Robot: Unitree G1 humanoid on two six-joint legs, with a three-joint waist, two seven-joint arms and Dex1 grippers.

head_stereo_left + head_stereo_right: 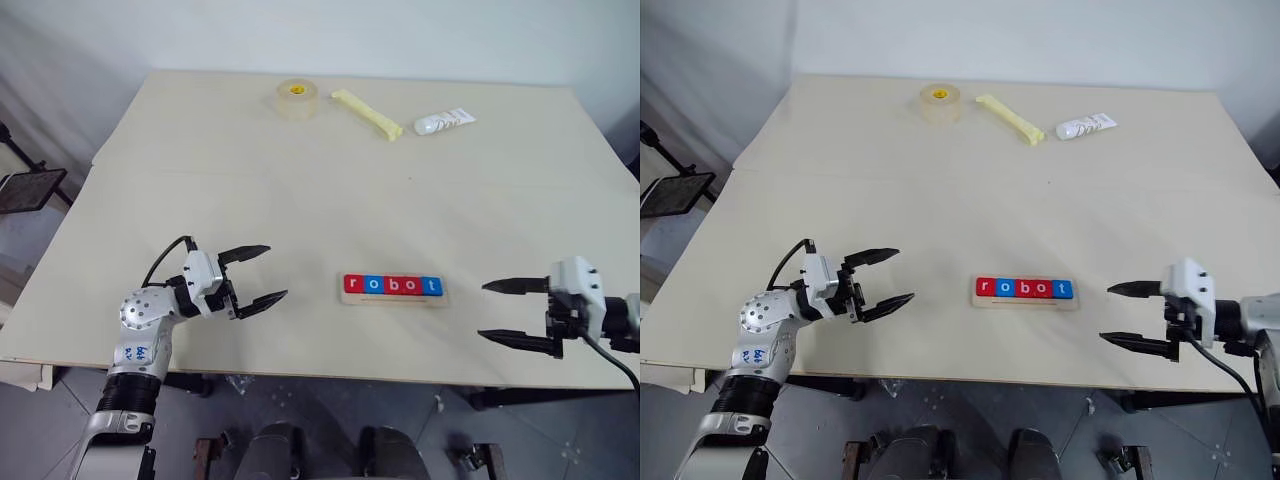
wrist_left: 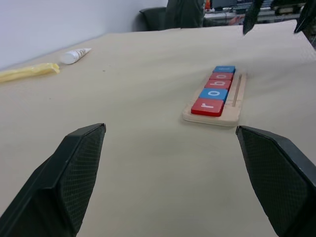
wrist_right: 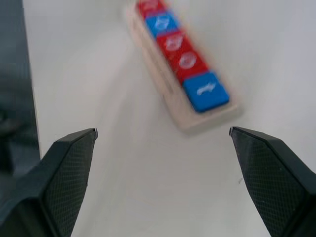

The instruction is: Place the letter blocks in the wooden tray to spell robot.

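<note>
— So, where do the letter blocks (image 1: 393,286) sit?

— All five lie in a row in the wooden tray (image 1: 395,299), near the front edge of the bench (image 1: 300,190), reading r, o, b, o, t: red, blue, red, red, blue.

— And the arms?

— The left gripper (image 1: 266,275) reaches in from the robot's left, roughly level, pointing toward the tray, its two black fingers spread wide with nothing between them. It is well apart from the tray.

— The right one?

— The right gripper (image 1: 489,310) comes in from the opposite side, pointing back at the tray's "t" end, tilted slightly downward. Its fingers are also spread wide and empty, clear of the tray.

— Anything else on the bench?

— At the far side: a tape roll (image 1: 298,98), a yellow stick (image 1: 366,114) and a white tube (image 1: 444,122).
</note>
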